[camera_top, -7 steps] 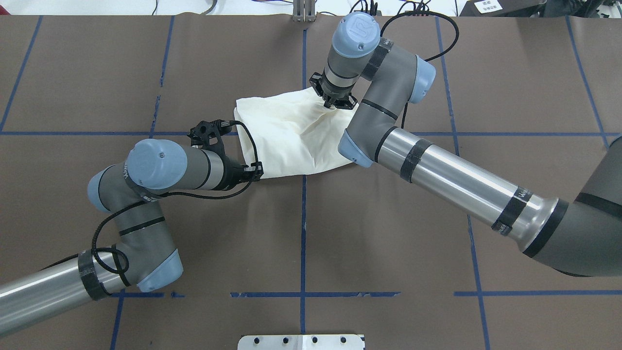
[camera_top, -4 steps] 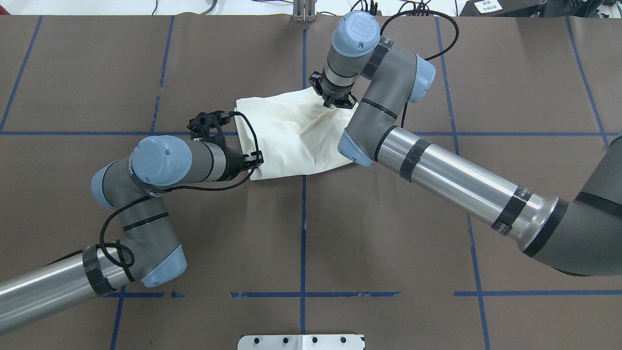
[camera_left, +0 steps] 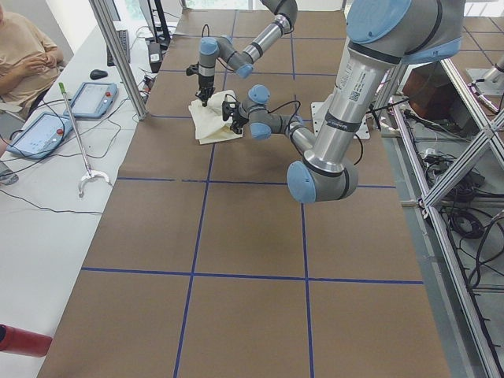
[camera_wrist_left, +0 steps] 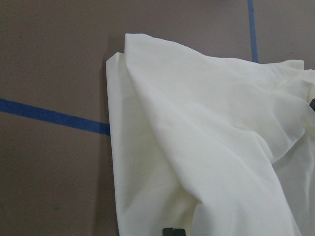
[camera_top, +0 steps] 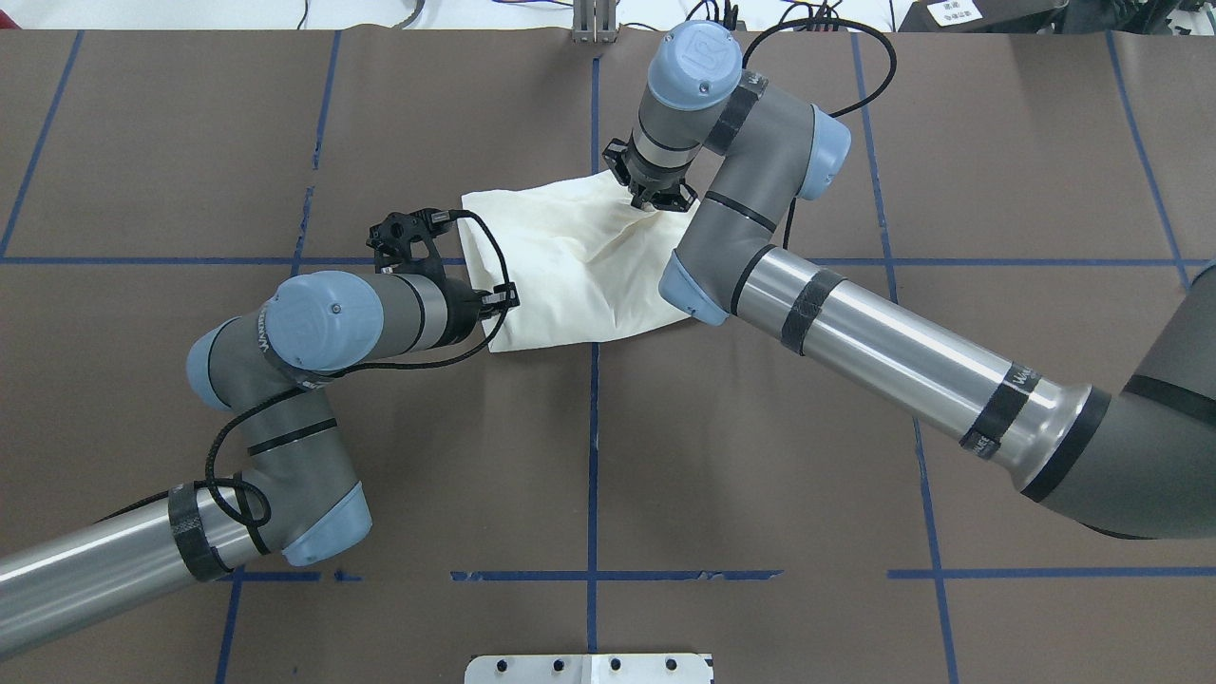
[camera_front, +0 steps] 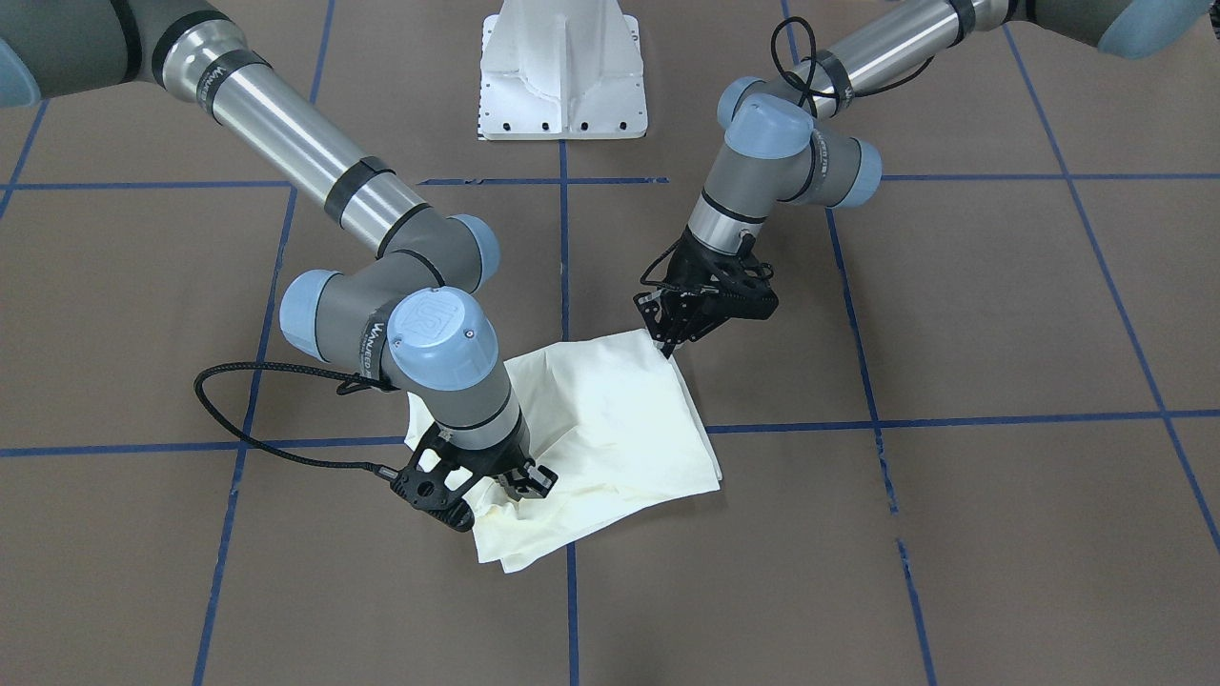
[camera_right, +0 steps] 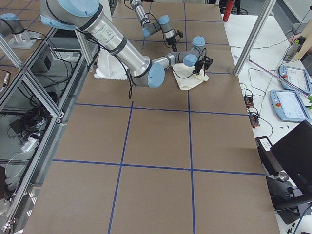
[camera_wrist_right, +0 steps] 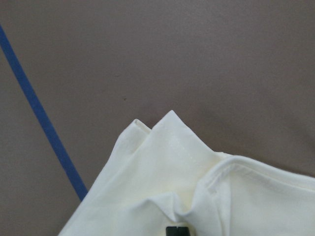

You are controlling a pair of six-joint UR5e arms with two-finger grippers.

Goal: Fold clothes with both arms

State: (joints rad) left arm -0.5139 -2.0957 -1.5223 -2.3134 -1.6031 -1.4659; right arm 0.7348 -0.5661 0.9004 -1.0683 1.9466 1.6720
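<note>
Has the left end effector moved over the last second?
Yes. In the overhead view the left end effector has shifted away from the robot, nearer the crosswise blue tape line, along the T-shirt's edge.

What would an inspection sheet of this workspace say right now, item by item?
Surface: brown table cover, flat, with a blue tape grid.
Job's things: cream T-shirt, a rumpled folded bundle mid-table, plain side showing.
Clutter: nothing seen.
Grippers: left gripper shut on the T-shirt's edge on the robot's left; right gripper shut on its far corner, where the fabric puckers.
Cables: black cable from the left wrist arcs over the T-shirt's edge; right wrist's cable loops beside that arm.
Surroundings: white pedestal base; seated person and tablets at a side bench.
</note>
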